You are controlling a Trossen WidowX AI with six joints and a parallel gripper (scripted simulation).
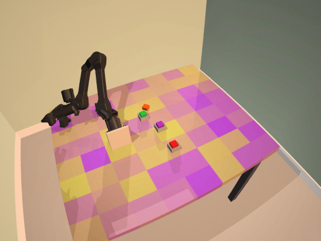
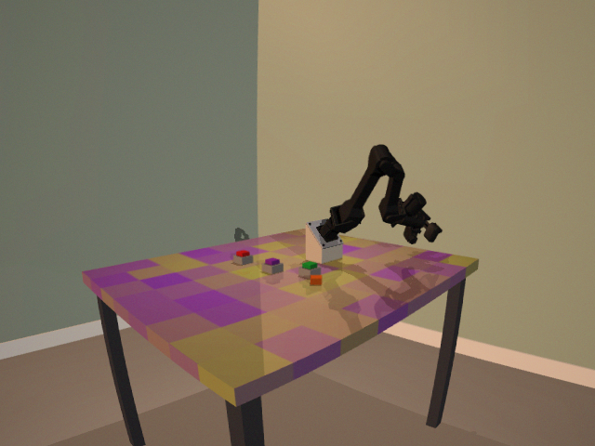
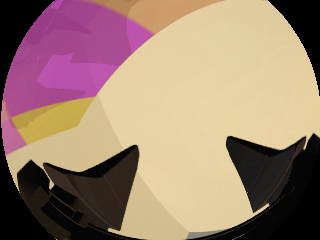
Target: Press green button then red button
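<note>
The green button [image 1: 143,113] [image 2: 309,265] sits on a grey base, with its cap raised. The red button [image 1: 173,143] [image 2: 243,253] sits on a similar grey base, also with its cap raised. My gripper [image 1: 55,121] [image 2: 421,233] [image 3: 184,146] is open and empty. It is held at the table's far left edge in the top view, on the other side of the arm's stand from the buttons and well away from both. The wrist view shows both fingers spread wide, with wall and part of the table beyond; no button shows there.
A purple button [image 1: 159,124] [image 2: 272,261] stands between the green and red ones. An orange block [image 1: 145,106] [image 2: 315,280] lies close beside the green button's base. The arm's pale stand [image 1: 119,137] [image 2: 314,247] is on the table between the gripper and the buttons.
</note>
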